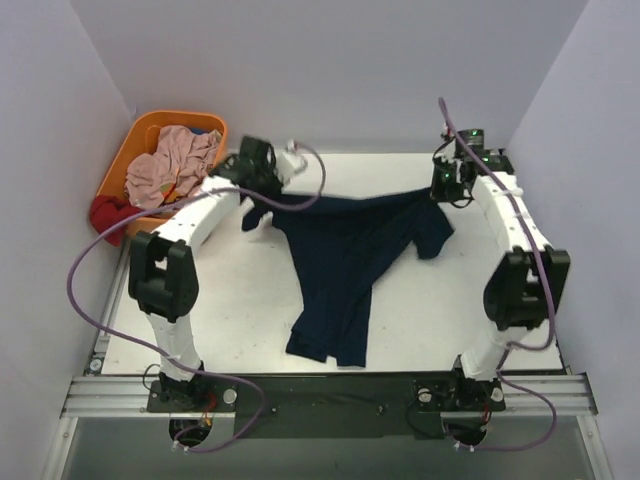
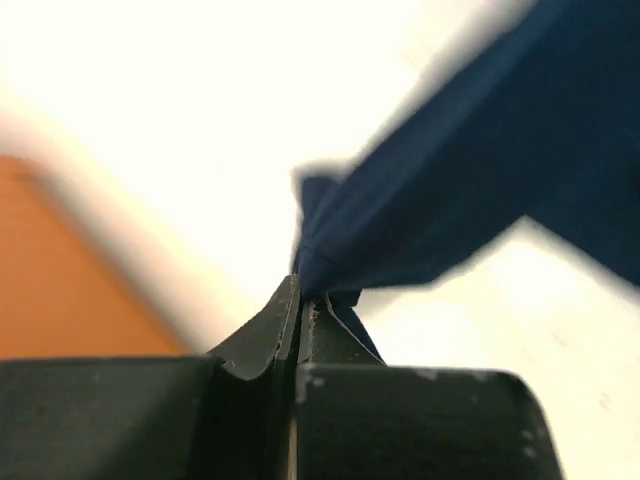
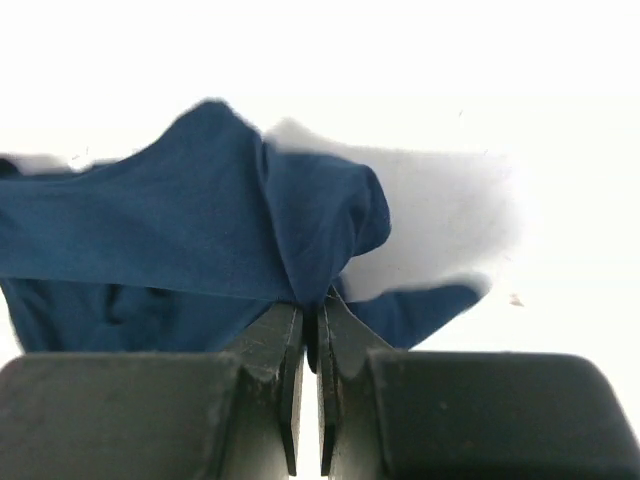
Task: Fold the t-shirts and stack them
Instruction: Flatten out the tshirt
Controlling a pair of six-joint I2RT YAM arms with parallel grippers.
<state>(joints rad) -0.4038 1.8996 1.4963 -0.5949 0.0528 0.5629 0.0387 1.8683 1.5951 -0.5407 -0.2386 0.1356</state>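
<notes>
Two robot arms hold a soft dark navy cotton t-shirt [image 1: 340,260] stretched between them, its upper edge lifted and its lower half trailing on the white tabletop [image 1: 225,300] just beside the orange plastic laundry basket [image 1: 150,125]. The left pincer [image 1: 258,203], nearest the basket, is clamped on one bunched corner. The right pincer [image 1: 447,190], well away from the basket, pinches the opposite shoulder (both wrist views show jaws tight on cloth). Light and limp, the fabric will likely sag and crease, so corners and hems look the surest holds. A crumpled pink garment [image 1: 175,165] and a red garment [image 1: 108,212] fill the basket; the left arm's purple cable [image 1: 85,270] loops near it.
</notes>
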